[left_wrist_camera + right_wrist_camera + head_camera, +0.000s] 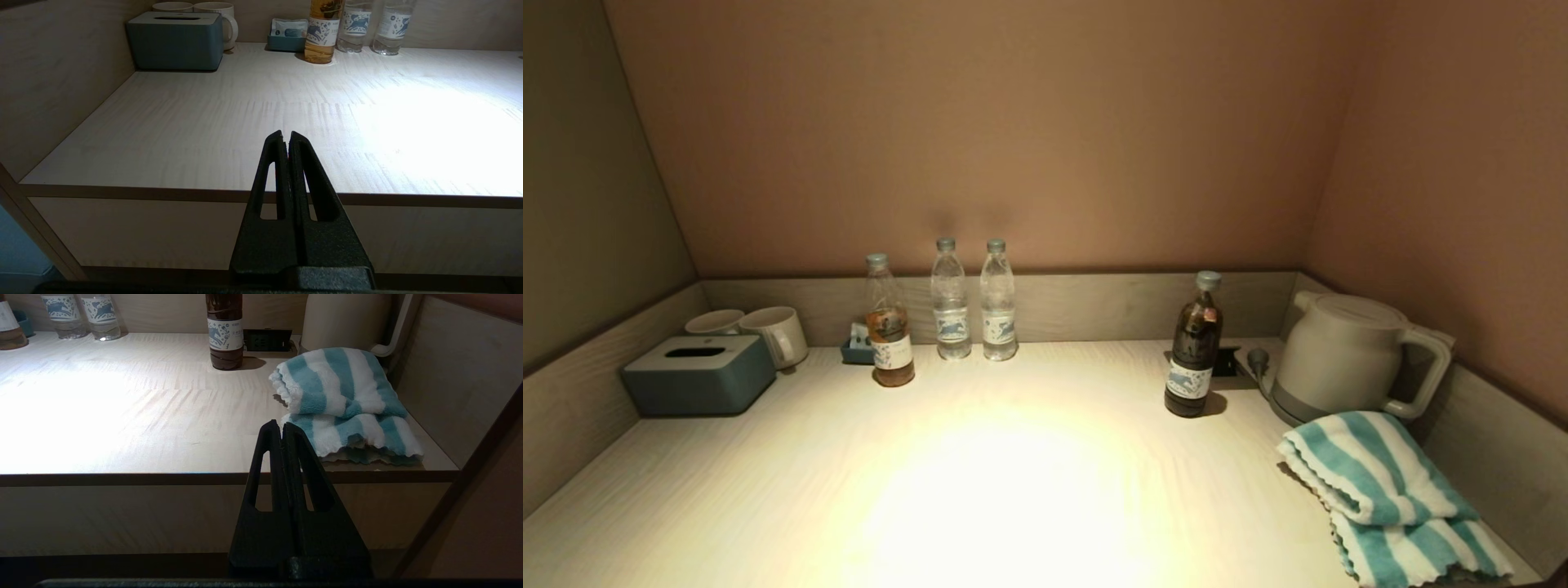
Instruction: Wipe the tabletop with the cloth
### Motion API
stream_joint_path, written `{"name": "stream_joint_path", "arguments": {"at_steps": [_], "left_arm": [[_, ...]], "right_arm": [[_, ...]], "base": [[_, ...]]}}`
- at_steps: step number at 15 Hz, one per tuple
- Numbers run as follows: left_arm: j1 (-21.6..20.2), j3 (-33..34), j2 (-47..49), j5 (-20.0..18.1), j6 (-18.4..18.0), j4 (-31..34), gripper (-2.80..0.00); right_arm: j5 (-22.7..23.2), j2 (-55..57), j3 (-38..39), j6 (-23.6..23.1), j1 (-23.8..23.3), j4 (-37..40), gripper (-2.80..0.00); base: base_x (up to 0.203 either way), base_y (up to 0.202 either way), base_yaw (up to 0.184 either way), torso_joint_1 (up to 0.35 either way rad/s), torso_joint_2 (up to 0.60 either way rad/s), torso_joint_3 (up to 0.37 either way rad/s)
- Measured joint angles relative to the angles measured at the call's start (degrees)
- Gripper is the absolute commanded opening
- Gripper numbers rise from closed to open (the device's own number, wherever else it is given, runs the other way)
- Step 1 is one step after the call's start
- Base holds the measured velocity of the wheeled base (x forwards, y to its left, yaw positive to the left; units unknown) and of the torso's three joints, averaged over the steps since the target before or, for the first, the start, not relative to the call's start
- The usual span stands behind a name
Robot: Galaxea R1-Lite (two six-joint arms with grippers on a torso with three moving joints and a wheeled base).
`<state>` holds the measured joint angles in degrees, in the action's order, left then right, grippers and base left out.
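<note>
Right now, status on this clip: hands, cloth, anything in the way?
Left hand and right hand shut, empty, short of the tabletop front edge. Cloth folded, untouched, front right by the kettle. Dark bottle stands near the wiping area.

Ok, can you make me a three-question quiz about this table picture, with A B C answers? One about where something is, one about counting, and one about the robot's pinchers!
1. Where does the cloth lie?
A. Beside the tissue box
B. At the right front corner of the tabletop, in front of the kettle
C. On top of the cups

2. How many bottles stand on the tabletop?
A. Two
B. Four
C. Six

3. How is the right gripper?
A. Shut, holding nothing
B. Shut on the cloth
C. Wide open

Answers:
1 B: the head view shows the striped cloth folded just before the kettle.
2 B: three bottles stand towards the back left, one dark bottle near the kettle.
3 A: its fingers meet, short of the table's edge.
</note>
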<state>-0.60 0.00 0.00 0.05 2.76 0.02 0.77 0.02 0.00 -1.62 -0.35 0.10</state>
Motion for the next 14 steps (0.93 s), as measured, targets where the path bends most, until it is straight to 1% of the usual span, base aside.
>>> {"name": "stream_joint_path", "arguments": {"at_steps": [14], "left_arm": [[0.00, 0.00, 0.00, 0.04, 0.02, -0.02, -2.80]], "right_arm": [[0.00, 0.00, 0.00, 0.00, 0.05, 0.00, -2.80]], "base": [[0.000, 0.000, 0.000, 0.000, 0.00, 0.000]]}}
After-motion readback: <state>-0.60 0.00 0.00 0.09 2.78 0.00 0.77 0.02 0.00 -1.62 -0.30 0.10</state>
